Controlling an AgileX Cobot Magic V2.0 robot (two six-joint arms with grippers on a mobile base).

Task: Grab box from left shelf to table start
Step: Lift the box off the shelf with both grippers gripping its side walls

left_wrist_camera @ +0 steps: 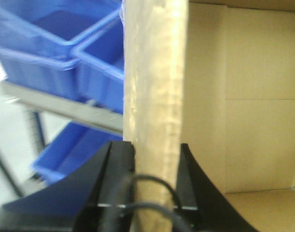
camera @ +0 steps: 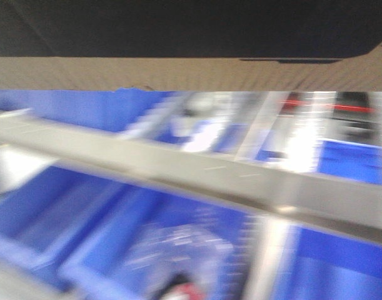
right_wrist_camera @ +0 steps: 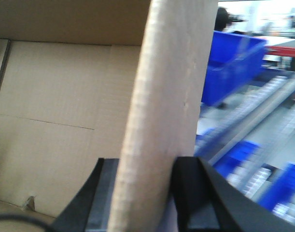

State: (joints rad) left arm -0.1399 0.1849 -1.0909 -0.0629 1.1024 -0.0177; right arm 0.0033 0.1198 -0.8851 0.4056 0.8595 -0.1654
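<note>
While left gripper (left_wrist_camera: 154,154), right gripper (right_wrist_camera: 147,166) pinch box (camera: 178,75), print (camera: 178,25) unreadable.

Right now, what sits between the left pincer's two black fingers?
A wall of the box, pinched by the left pincer; the left wrist view shows it.

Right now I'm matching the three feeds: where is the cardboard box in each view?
Front view: box spans the top, brown edge under black face.
Left wrist: box wall upright at centre, clamped by the left gripper; interior on the right.
Right wrist: wall upright at centre in the right gripper; interior on the left.
Shared landmark: the blue bins.
</note>
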